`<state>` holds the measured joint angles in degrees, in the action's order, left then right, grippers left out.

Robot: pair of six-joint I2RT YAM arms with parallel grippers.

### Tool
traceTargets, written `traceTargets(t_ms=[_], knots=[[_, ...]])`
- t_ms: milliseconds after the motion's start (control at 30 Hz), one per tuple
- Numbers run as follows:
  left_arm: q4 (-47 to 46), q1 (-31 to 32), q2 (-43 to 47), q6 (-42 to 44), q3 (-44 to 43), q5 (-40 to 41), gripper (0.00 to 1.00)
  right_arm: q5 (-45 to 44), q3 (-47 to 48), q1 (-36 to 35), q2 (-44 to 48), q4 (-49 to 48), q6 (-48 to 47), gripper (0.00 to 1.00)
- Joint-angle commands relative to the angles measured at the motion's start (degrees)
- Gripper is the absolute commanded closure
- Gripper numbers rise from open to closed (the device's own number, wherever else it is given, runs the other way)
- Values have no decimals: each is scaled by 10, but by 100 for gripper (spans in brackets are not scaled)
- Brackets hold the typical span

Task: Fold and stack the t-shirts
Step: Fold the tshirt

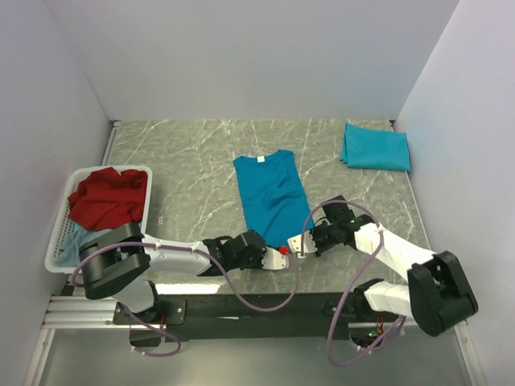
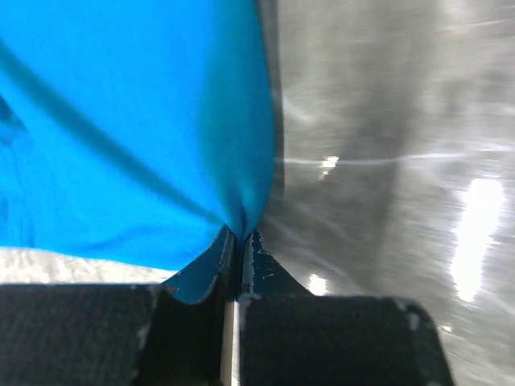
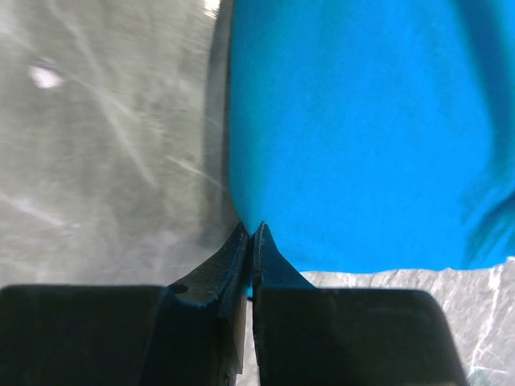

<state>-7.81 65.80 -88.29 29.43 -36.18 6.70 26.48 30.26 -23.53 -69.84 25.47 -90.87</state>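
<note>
A teal-blue t-shirt (image 1: 271, 193) lies folded lengthwise into a narrow strip in the middle of the table, its white neck label at the far end. My left gripper (image 1: 276, 254) is shut on its near hem corner, seen in the left wrist view (image 2: 240, 233) with cloth (image 2: 121, 121) pinched between the tips. My right gripper (image 1: 302, 244) is shut on the other near hem corner, seen in the right wrist view (image 3: 251, 229) against the cloth (image 3: 362, 129). A folded teal t-shirt (image 1: 375, 148) lies at the far right. A red t-shirt (image 1: 108, 197) and a pale grey-blue one (image 1: 71, 241) lie in the basket.
A white slatted plastic basket (image 1: 60, 229) stands at the left edge of the grey marble table (image 1: 185, 153). White walls close the table on three sides. Purple cables loop from both arms near the front edge.
</note>
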Motion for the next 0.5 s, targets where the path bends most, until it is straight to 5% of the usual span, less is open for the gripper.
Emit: traceTargets(t_ms=[0, 467], knots=[[44, 23, 30, -21, -15, -35, 99, 30, -7, -7, 46, 56, -20, 100], [62, 54, 165, -69, 16, -61, 99, 70, 4, -19, 172, 213, 36, 100]])
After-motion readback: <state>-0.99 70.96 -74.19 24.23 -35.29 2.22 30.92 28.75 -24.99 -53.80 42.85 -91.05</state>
